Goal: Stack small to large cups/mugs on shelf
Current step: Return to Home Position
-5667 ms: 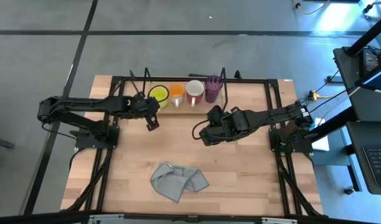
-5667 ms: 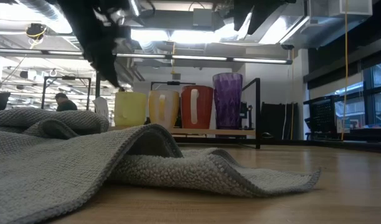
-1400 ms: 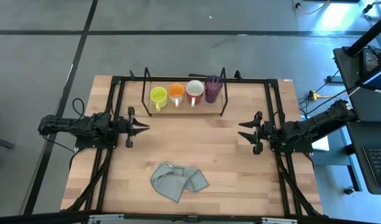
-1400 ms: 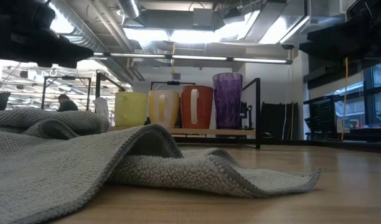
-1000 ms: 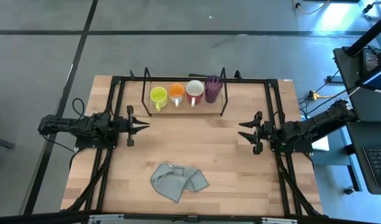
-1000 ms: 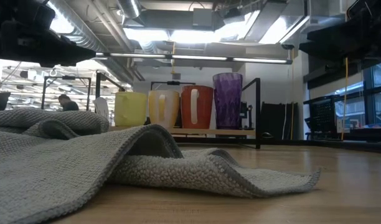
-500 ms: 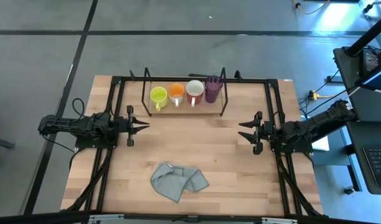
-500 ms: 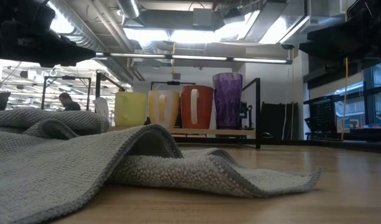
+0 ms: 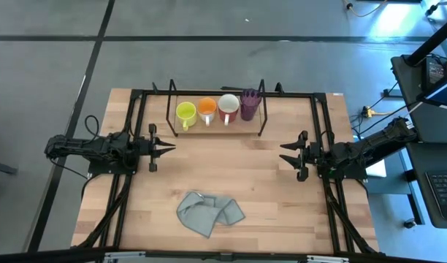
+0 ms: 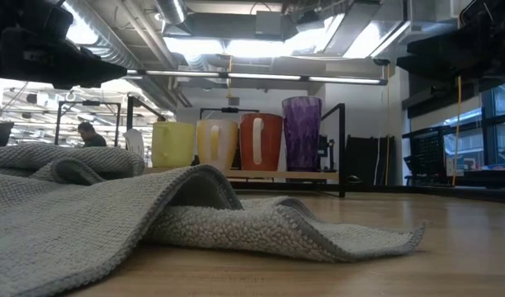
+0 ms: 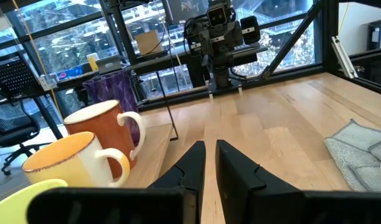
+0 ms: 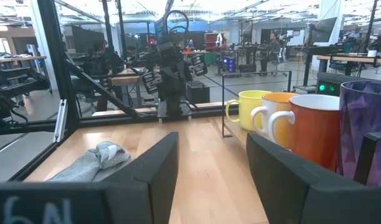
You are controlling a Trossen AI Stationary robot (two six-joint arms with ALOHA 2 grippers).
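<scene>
Four cups stand in a row on the wooden base of the low black wire shelf (image 9: 218,125) at the table's far side. From left to right they are a yellow-green mug (image 9: 185,112), an orange mug (image 9: 207,109), a red mug with a white inside (image 9: 228,107) and a purple tumbler (image 9: 249,104). In the low view they stand upright on their bases: yellow-green (image 10: 172,144), orange (image 10: 216,144), red (image 10: 261,142), purple (image 10: 302,132). My left gripper (image 9: 169,147) is shut and empty at the table's left. My right gripper (image 9: 282,155) is open and empty at the table's right.
A crumpled grey cloth (image 9: 209,212) lies on the near middle of the table and fills the low view's foreground (image 10: 153,214). A larger black frame of rails (image 9: 136,98) runs round the table. Bare wood lies between the two grippers.
</scene>
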